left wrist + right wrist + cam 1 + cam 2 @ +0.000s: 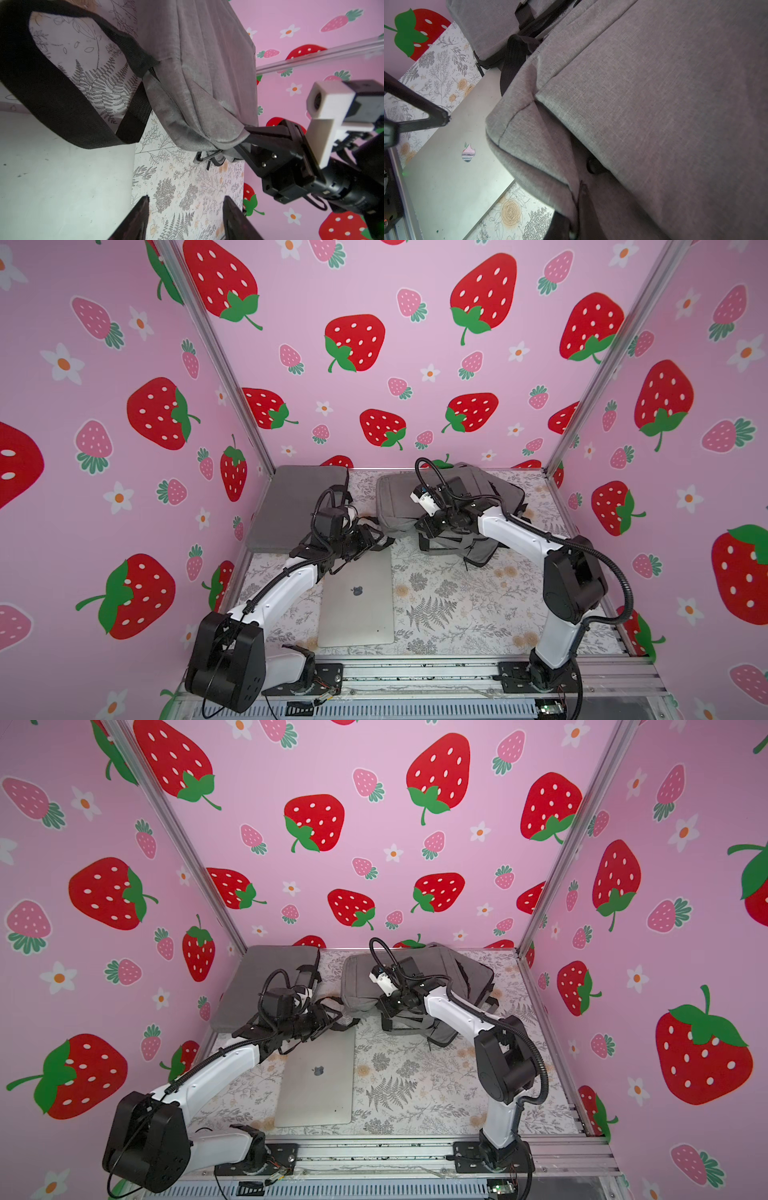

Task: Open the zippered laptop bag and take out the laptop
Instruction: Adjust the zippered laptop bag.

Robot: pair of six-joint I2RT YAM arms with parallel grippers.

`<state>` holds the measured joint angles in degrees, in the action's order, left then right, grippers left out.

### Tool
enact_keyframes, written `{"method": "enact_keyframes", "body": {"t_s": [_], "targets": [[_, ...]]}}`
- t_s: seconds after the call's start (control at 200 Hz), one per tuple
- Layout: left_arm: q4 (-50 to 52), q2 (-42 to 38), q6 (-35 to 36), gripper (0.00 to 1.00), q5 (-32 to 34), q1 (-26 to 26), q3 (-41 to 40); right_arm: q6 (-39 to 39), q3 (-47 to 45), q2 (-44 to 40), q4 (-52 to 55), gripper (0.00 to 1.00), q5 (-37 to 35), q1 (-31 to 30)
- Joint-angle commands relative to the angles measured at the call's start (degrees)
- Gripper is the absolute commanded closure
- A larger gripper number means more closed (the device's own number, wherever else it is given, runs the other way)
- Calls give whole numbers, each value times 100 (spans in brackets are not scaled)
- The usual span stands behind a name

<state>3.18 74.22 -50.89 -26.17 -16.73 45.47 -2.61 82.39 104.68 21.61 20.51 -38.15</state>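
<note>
The silver laptop [356, 601] [318, 1081] lies flat and closed on the floral table, outside the bag. The grey laptop bag [461, 493] [419, 973] lies crumpled at the back right. My right gripper [424, 526] [577, 199] is shut on a fold of the bag's grey fabric [654, 104] at its near left corner, as the left wrist view [247, 135] also shows. My left gripper [376, 542] [186, 197] hovers over the laptop's far right corner, open, with only tablecloth between its fingers. The bag's black strap [52, 93] loops over the laptop [62, 187].
A flat grey padded sleeve [299, 506] lies at the back left, beside my left arm. Loose bag straps and a buckle [457, 547] trail in front of the bag. A metal rail [415, 672] runs along the table's front edge. Strawberry-print walls close in three sides.
</note>
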Motion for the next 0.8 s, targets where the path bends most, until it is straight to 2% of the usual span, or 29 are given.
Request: {"method": "enact_keyframes", "body": {"t_s": [0.0,0.175,0.26,0.405,0.525,0.795], "targets": [[-789,172,-681,40,353,-84,-29,-260,195,-141,-491,100,408,-83],[-1206,735,-1026,38,463,-352,148,-354,84,-152,-635,100,420,-205],[-1627,988,-1288,37,466,-367,86,-356,46,-143,-653,100,405,-273],[-1787,1200,-1385,36,612,-373,181,-346,-88,-140,-700,100,369,-371],[-1761,1060,-1369,36,640,-384,241,-380,-219,-151,-757,100,366,-392],[-702,180,-927,35,1018,-428,201,-457,-340,-117,-882,100,444,-402]]}}
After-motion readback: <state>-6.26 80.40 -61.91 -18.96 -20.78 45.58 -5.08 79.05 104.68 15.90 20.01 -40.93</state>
